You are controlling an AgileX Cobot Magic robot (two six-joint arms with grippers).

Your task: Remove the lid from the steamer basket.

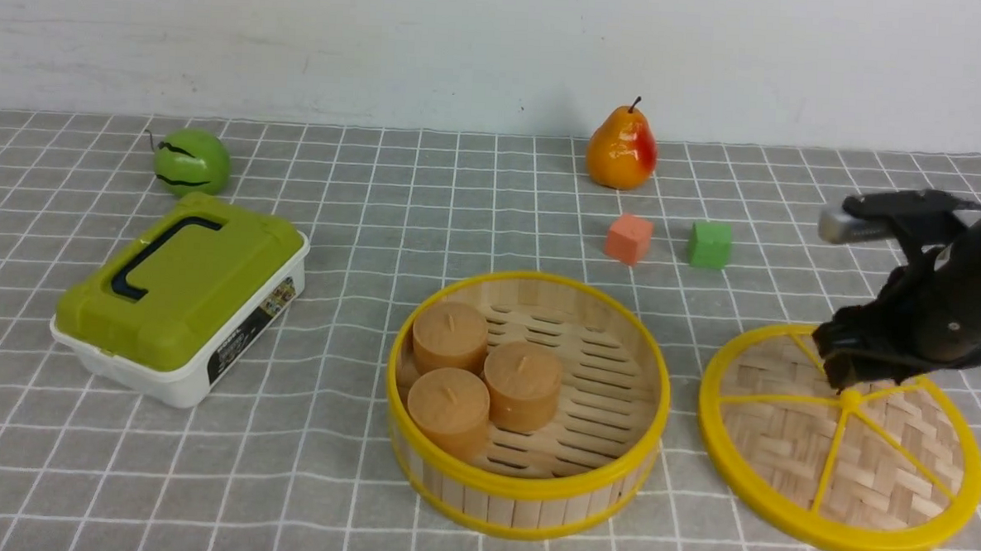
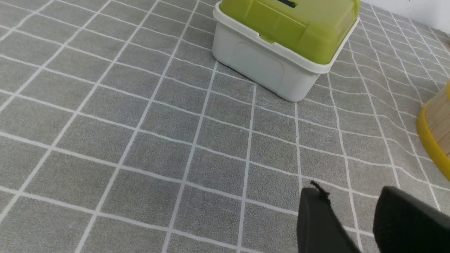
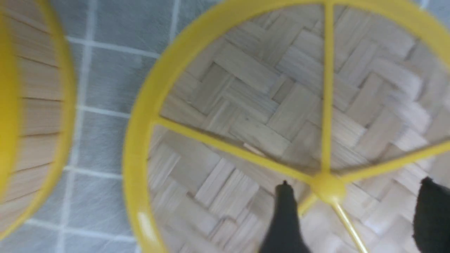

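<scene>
The lid (image 1: pixel 839 448), a woven bamboo disc with yellow rim, spokes and knob, lies flat on the cloth to the right of the steamer basket (image 1: pixel 528 405). The basket stands uncovered and holds three tan cylinders (image 1: pixel 486 379). My right gripper (image 1: pixel 854 376) hovers just above the lid's knob (image 3: pixel 328 188). It is open (image 3: pixel 355 196), its fingers standing apart on either side of the knob and holding nothing. The lid (image 3: pixel 281 116) fills the right wrist view, with the basket wall (image 3: pixel 31 116) at one edge. My left gripper (image 2: pixel 349 205) is open and empty over bare cloth.
A white box with an olive-green lid (image 1: pixel 179 295) sits at the left, also in the left wrist view (image 2: pixel 284 42). A toy watermelon (image 1: pixel 191 161), a pear (image 1: pixel 622 147), an orange cube (image 1: pixel 629 238) and a green cube (image 1: pixel 709 244) lie farther back.
</scene>
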